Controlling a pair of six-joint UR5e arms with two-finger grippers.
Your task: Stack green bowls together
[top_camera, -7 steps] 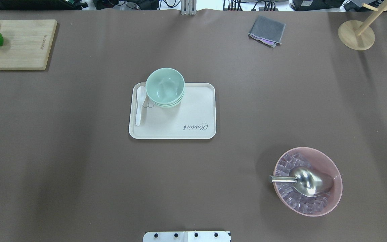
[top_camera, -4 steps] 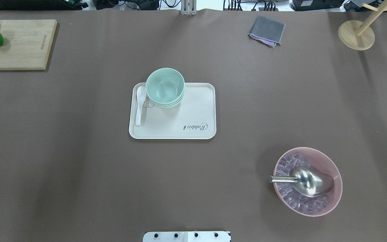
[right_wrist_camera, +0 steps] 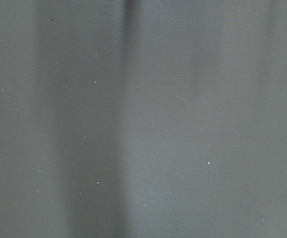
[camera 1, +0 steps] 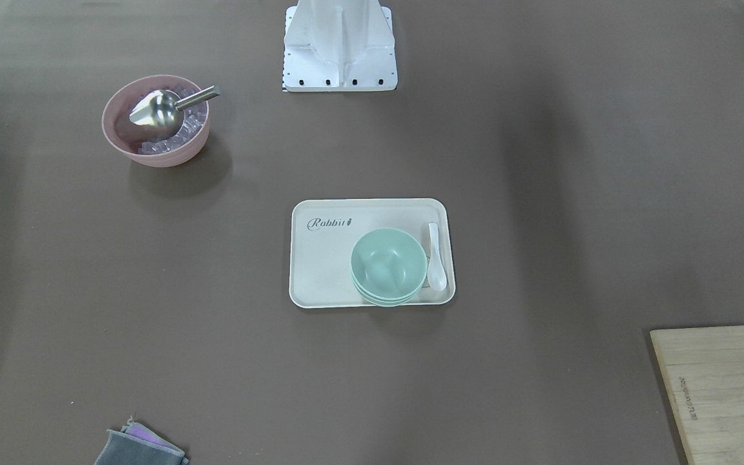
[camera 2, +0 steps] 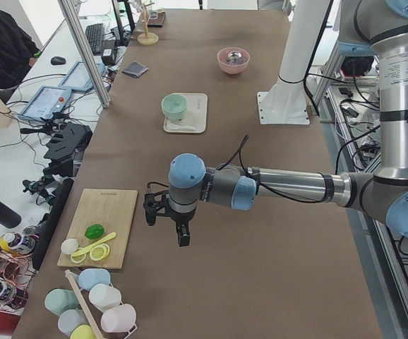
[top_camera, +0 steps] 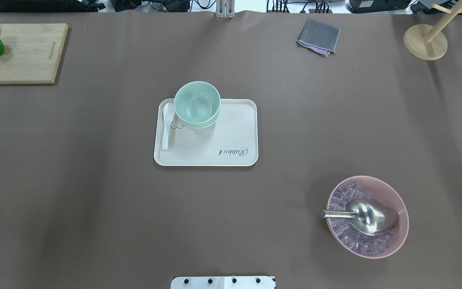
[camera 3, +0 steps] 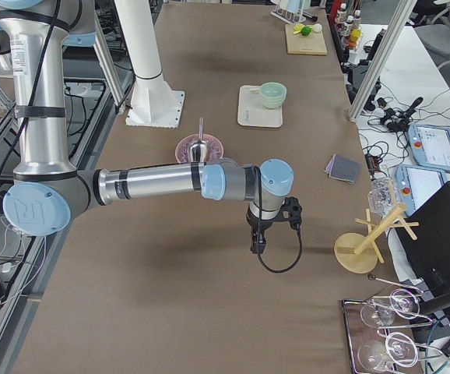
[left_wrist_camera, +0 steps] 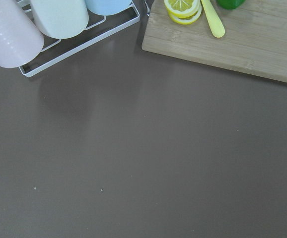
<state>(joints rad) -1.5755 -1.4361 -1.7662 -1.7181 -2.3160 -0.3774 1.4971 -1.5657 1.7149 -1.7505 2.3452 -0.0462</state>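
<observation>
Three green bowls [top_camera: 197, 105] sit nested in one stack on the upper left corner of the single cream tray [top_camera: 231, 136], mid-frame in the overhead view. One white spoon [top_camera: 167, 126] lies just beside them on the tray. At lower right, one pink bowl [top_camera: 402, 218] of ice cubes [top_camera: 349, 237] holds one metal scoop [top_camera: 369, 216]. The left gripper [camera 2: 167, 222] hangs near one cutting board [camera 2: 109, 219], and the right gripper [camera 3: 265, 234] is well apart from the bowls. I cannot tell whether either one's jaws are apart or together.
</observation>
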